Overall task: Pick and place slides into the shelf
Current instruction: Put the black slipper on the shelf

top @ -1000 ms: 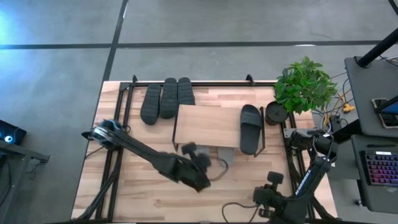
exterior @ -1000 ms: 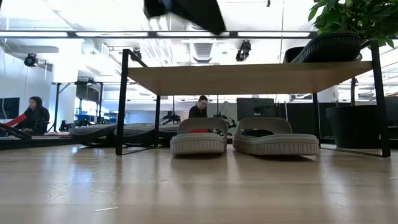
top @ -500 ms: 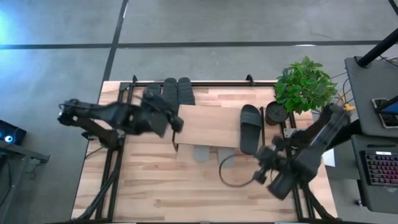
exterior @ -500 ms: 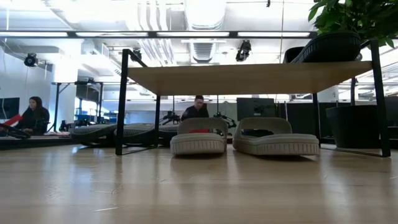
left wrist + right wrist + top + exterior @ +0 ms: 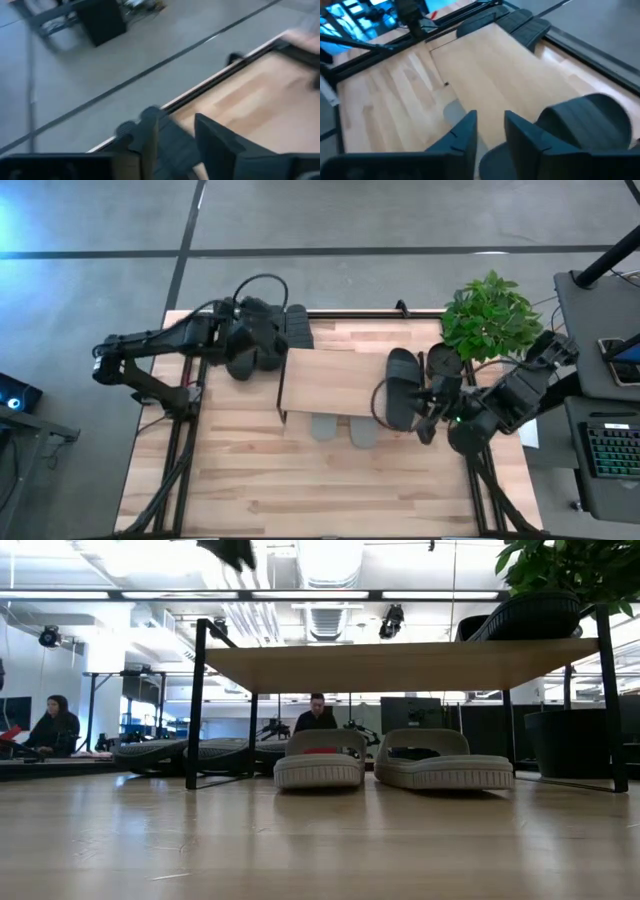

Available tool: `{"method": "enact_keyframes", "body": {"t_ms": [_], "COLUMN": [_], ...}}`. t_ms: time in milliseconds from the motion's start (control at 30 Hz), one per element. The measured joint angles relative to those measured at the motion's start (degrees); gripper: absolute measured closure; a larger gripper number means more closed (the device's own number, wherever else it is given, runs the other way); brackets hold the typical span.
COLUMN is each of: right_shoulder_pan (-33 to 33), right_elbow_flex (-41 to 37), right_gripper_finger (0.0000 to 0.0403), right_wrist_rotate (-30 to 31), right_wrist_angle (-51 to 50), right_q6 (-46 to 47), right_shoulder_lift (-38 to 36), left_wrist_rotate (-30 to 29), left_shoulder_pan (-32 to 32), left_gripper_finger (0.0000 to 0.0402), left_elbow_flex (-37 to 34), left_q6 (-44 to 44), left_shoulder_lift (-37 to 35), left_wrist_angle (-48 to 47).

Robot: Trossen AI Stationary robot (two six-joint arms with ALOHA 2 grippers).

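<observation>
Likely your dark slides (image 5: pixel 268 338) handle light, springy and grippy: ribbed rubber soles, broad straps, best pinched across a strap or sole edge. Three lie upside down left of the shelf (image 5: pixel 335 383). Your left end effector (image 5: pixel 245 340) hovers over them, fingers spread; the right end effector (image 5: pixel 425 408), fingers parted and empty, sits beside a dark slide (image 5: pixel 403 387) lying flat on the shelf's smooth wooden top.
</observation>
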Motion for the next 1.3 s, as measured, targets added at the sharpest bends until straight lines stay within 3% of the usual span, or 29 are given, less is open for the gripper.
{"method": "enact_keyframes", "body": {"t_ms": [133, 267, 333, 500, 700, 833, 967, 1133, 1300], "right_shoulder_pan": [-5.36, -11.34, -13.99, -18.91, -22.40, -23.63, -24.70, -25.80, -26.71], "right_elbow_flex": [0.51, 0.51, 0.51, 0.51, 0.51, 0.51, 0.51, 0.49, 0.49], "right_gripper_finger": [0.0261, 0.0227, 0.0217, 0.0207, 0.0208, 0.0207, 0.0207, 0.0207, 0.0208], "right_wrist_rotate": [-0.16, -0.26, -0.65, -2.08, -2.34, -2.64, -2.84, -2.95, -4.63], "right_wrist_angle": [1.44, 3.99, 5.28, 9.07, 10.37, 10.41, 10.52, 11.96, 12.10], "right_q6": [-3.30, -4.45, -5.45, -7.27, -8.20, -8.23, -8.44, -9.36, -9.48], "right_shoulder_lift": [0.45, 0.56, 0.56, 0.56, 0.93, 1.59, 2.47, 3.62, 4.26], "left_wrist_rotate": [4.71, 9.39, 12.09, 28.35, 36.33, 50.02, 55.45, 56.31, 57.09], "left_shoulder_pan": [7.92, 17.70, 22.44, 35.21, 49.35, 58.37, 62.55, 64.43, 64.87], "left_gripper_finger": [0.0246, 0.0235, 0.0235, 0.0235, 0.0235, 0.0235, 0.0235, 0.0235, 0.0235], "left_elbow_flex": [-0.07, -3.23, -6.26, -16.26, -24.03, -27.15, -30.39, -34.33, -35.09], "left_q6": [-4.11, -4.66, -2.23, 6.38, 12.98, 15.87, 16.65, 18.03, 18.30], "left_shoulder_lift": [-0.24, -0.25, -0.25, 0.08, 0.08, 0.33, 0.56, 1.41, 6.98], "left_wrist_angle": [-8.12, -12.56, -11.45, 0.12, 4.45, 5.84, 10.99, 16.89, 18.01]}}
